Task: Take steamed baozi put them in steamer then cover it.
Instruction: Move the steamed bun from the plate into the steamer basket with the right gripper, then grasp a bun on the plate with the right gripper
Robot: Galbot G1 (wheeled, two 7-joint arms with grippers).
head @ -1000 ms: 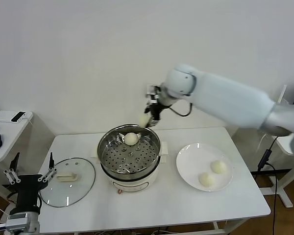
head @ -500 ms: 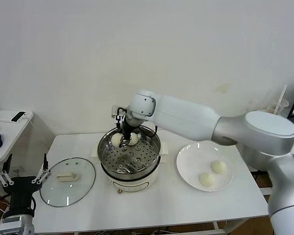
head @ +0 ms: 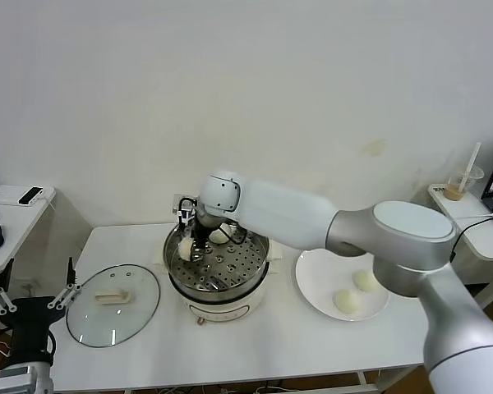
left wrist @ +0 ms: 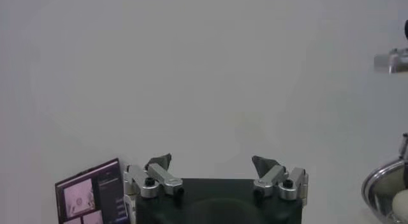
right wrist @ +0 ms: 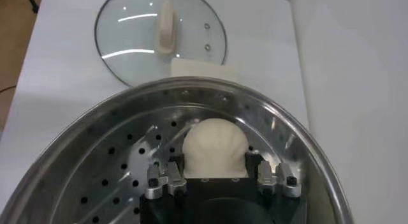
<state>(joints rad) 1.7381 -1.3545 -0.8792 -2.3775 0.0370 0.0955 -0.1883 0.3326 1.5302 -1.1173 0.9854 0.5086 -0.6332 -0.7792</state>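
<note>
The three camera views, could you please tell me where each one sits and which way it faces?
Head view: sits high on the robot, looking forward and down at the white table; shows the right arm reaching into the steamer and the left gripper parked off the table's left end.
Left wrist view: on the left arm, facing a blank wall; shows the open left gripper.
Right wrist view: on the right arm, looking down into the steamer; shows the right gripper shut on a baozi.
Shared: head and right wrist views both show the cover.

No text, label or number seems readable anywhere here.
</note>
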